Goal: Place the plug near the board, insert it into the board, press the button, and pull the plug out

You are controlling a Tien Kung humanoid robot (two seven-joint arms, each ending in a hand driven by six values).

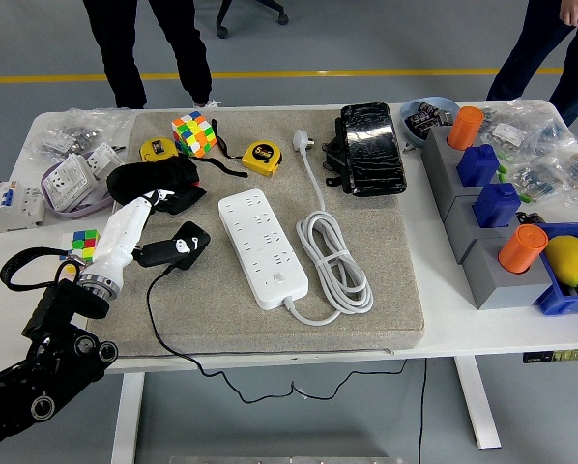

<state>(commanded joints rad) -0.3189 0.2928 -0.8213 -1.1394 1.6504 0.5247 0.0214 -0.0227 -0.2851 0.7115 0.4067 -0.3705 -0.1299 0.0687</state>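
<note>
Head view is showing the left hand [139,224] reaching in from the lower left over the grey mat [366,319], its fingers spread open, a black one over the black plug [178,246], which is lying on the mat just left of the white power strip [263,247]; there is no grip yet, with only one finger at the plug's left end and the other standing apart. The right hand is not appearing anywhere. The plug's thin black cord [152,309] is trailing down across the mat and over the table's near edge, and that is where the trouble may be waiting: if the hand later lifts the plug toward the strip, the cord could be dragging or snagging at the edge and twisting the plug in a shallow pinch, so the pins might be arriving tilted at the sockets. The black pouch [157,182] is sitting just behind the hand and could be getting nudged. The mat is covering most of a white table [463,333] that is crowded with a colour cube [193,133], a yellow tape measure [260,155], a coiled white cable [330,261] and grey blocks with orange cylinders [521,247] at the right. Beyond the table, people are standing on a grey floor marked by a yellow line [366,73].
</note>
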